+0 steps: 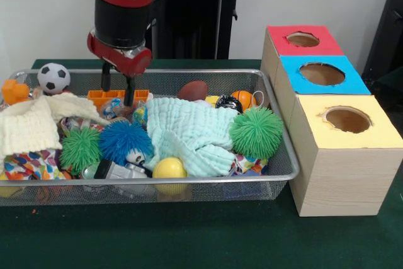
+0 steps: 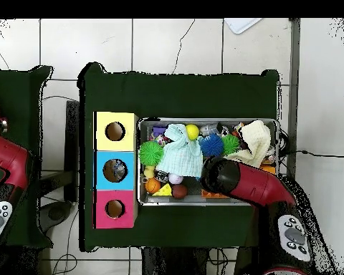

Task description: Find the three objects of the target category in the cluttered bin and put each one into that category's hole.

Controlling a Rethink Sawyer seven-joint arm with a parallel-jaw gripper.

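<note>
The cluttered bin [image 1: 189, 180] is a silver wire-mesh basket full of toys and cloths; it also shows in the overhead view [image 2: 140, 198]. My gripper [image 1: 118, 88] hangs over its back left part, just above an orange plastic piece [image 1: 94, 97]. Its two fingers [image 1: 106, 80] are apart with nothing between them. In the overhead view the arm [image 2: 236, 179] hides the gripper. Three boxes with round holes stand beside the bin: red [image 1: 277, 32], blue [image 1: 293, 67], yellow [image 1: 312, 108].
In the bin lie a mint cloth [image 1: 189, 131], a cream cloth [image 1: 28, 124], green spiky balls [image 1: 256, 131] [image 1: 80, 149], a blue spiky ball [image 1: 124, 141], a yellow ball [image 1: 169, 168], a soccer ball [image 1: 53, 77], a brown football [image 1: 192, 90] and a small basketball [image 1: 242, 99].
</note>
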